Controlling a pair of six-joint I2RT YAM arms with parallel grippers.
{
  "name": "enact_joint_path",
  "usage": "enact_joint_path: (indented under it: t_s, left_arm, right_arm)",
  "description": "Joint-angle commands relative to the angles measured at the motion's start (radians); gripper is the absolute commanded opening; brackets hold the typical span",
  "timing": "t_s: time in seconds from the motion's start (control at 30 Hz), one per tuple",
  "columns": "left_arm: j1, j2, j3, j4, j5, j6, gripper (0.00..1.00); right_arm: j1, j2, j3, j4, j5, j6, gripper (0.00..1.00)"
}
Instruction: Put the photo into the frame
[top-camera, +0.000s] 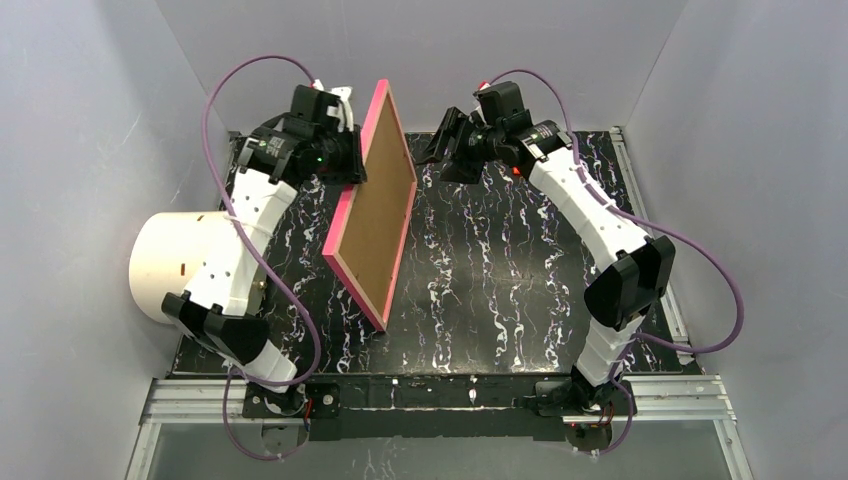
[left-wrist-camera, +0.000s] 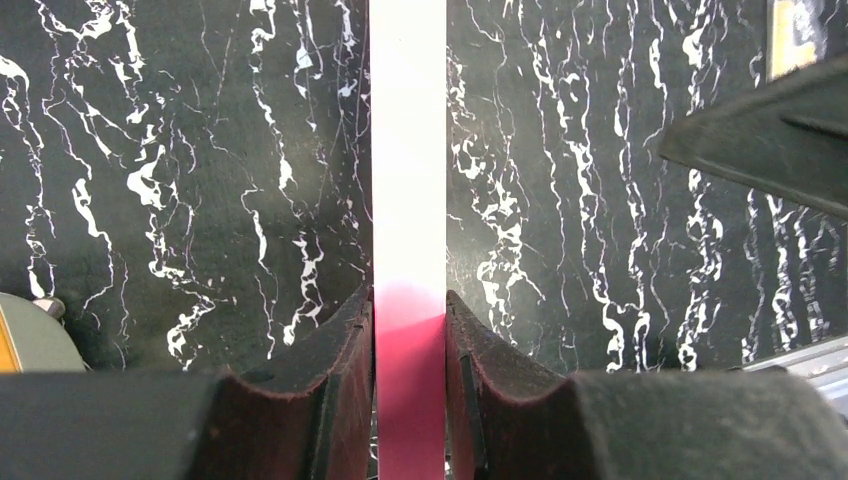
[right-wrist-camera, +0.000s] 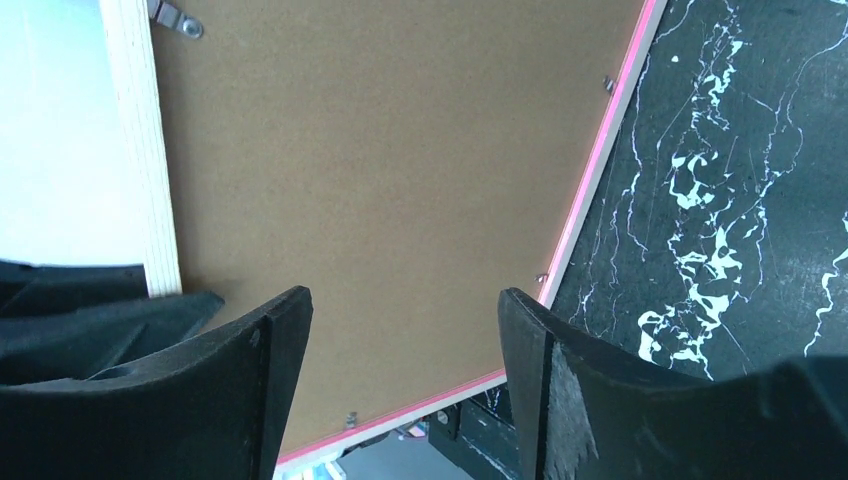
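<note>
The frame (top-camera: 372, 130) stands tilted on one edge on the left half of the table, its pink rim around a brown backing board (top-camera: 375, 225) that faces right. My left gripper (top-camera: 352, 165) is shut on the frame's upper edge; in the left wrist view the jaws (left-wrist-camera: 410, 310) clamp the pink-white edge (left-wrist-camera: 408, 150) from both sides. My right gripper (top-camera: 435, 145) is open and empty, just right of the frame's top. In the right wrist view its jaws (right-wrist-camera: 403, 300) face the backing board (right-wrist-camera: 380, 170), apart from it. The photo is not in view.
A large white cylinder (top-camera: 175, 265) lies at the table's left edge beside the left arm. The black marbled table (top-camera: 500, 270) is ringed by grey walls. Small metal tabs (right-wrist-camera: 175, 17) sit along the frame's back rim (right-wrist-camera: 600, 160).
</note>
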Motion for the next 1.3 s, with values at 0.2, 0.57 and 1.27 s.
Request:
enact_joint_path:
  t_s: [0.2, 0.57, 1.27]
  left_arm:
    - [-0.244, -0.037, 0.043, 0.03, -0.257, -0.021, 0.0]
    - [-0.278, -0.024, 0.035, 0.047, -0.222, -0.025, 0.0]
    - [-0.289, -0.084, -0.08, 0.165, -0.043, 0.011, 0.34]
  right_arm:
    - [-0.001, 0.002, 0.06, 0.015, -0.027, 0.023, 0.8]
    - [0.0, -0.085, -0.068, 0.211, -0.098, 0.096, 0.82]
    - [0.065, 0.073, 0.181, 0.019, -0.005, -0.011, 0.79]
